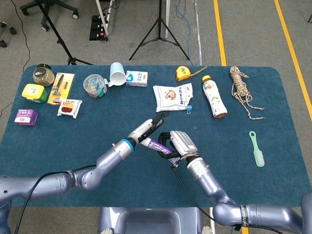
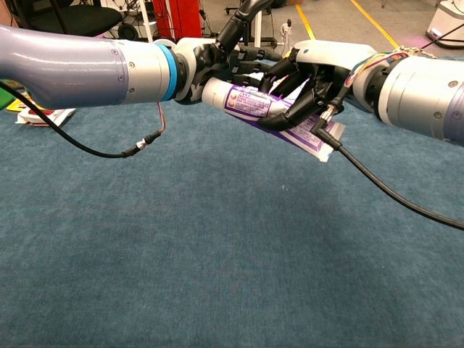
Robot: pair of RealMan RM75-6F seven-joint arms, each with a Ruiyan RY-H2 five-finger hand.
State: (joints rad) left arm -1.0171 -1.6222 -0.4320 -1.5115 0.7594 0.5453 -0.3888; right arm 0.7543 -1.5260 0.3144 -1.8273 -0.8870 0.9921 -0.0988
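We see a blue worktop with both arms meeting above its middle. Our right robot hand is clenched around a purple and white tube, held off the surface, cap end pointing toward the left robot hand. That left robot hand lies against the cap end, fingers stretched forward, away from the tube; we cannot tell whether it grips. Behind lie a white packet and a bottle, and to the right a green brush.
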